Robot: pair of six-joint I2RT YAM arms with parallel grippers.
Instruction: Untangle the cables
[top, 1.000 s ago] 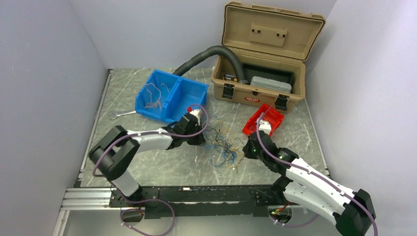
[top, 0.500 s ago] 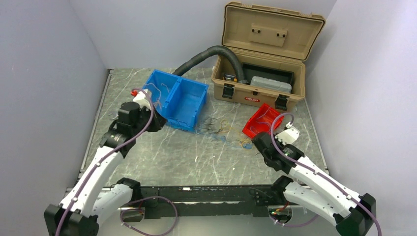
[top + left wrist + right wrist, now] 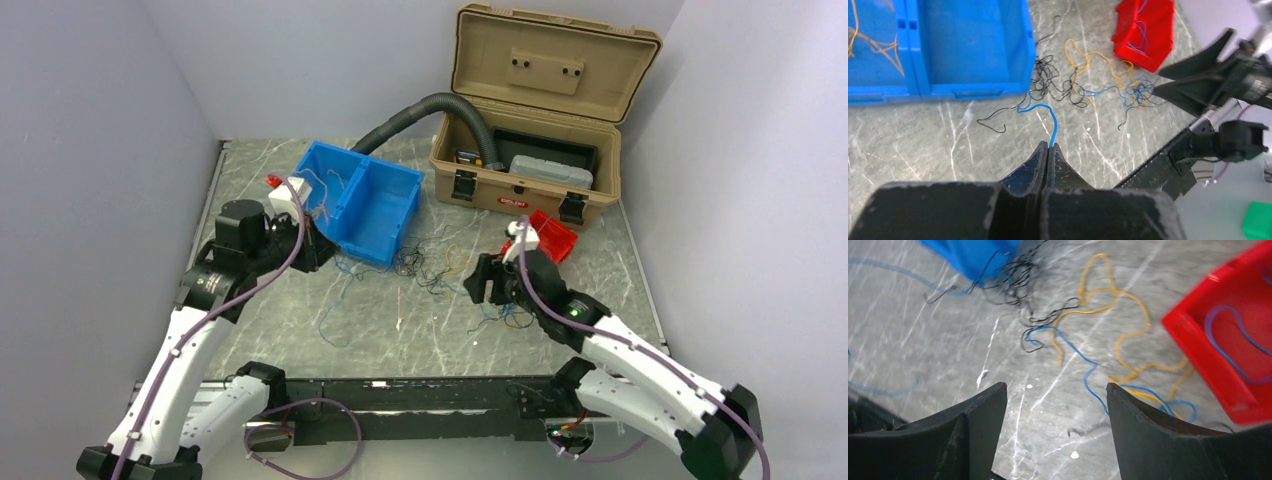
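Pinching with the left gripper, fingers pressed together partway along one blue cable, just off the near wall of the blue bin. Curving from that pinch toward the black strands at the bin's near corner, and joining there the cables: lying as a loose tangle of black, yellow and blue around the middle of the worktop, between the blue bin and the red bin. Hovering over the right end of that tangle with the right gripper, fingers spread wide and gripping nothing. Resting in the blue bin's left compartment, a few yellow strands; curling inside the red bin, blue strands. Standing open at the far right corner of the worktop, a tan toolbox, with a black corrugated hose arching from it to behind the blue bin.
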